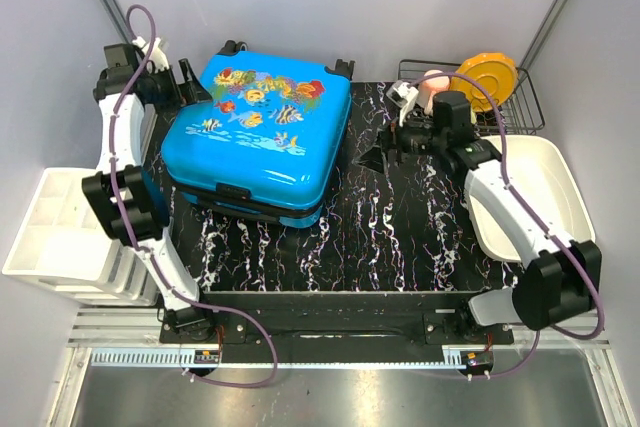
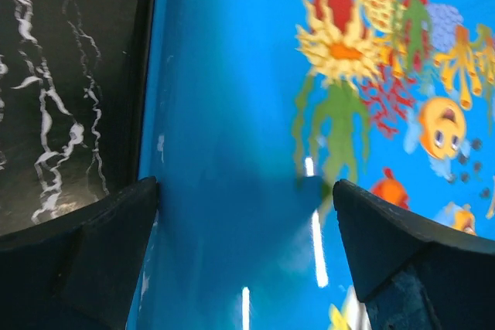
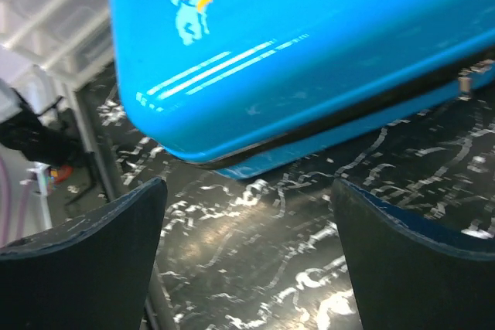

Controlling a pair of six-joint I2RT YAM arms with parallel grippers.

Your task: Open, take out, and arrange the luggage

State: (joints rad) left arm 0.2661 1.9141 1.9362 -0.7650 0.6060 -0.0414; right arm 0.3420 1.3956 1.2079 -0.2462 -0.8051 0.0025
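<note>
The luggage (image 1: 258,132) is a glossy blue hard-shell suitcase with a fish print, lying flat on the black marbled table (image 1: 400,237), left of centre. My left gripper (image 1: 186,83) hovers open at its far left corner. In the left wrist view, the left gripper (image 2: 246,245) has its dark fingers (image 2: 100,256) spread over the blue lid (image 2: 232,113). My right gripper (image 1: 385,154) stands open just right of the suitcase. In the right wrist view, the right gripper (image 3: 247,260) has bare table between its fingers and the suitcase side (image 3: 309,36) ahead, a dark seam running along it.
A white divided bin (image 1: 60,237) sits off the table's left edge. A white tub (image 1: 545,187) lies at the right, under the right arm. At the back right, a wire rack (image 1: 525,107) holds an orange plate (image 1: 485,75) and a pink item (image 1: 433,82).
</note>
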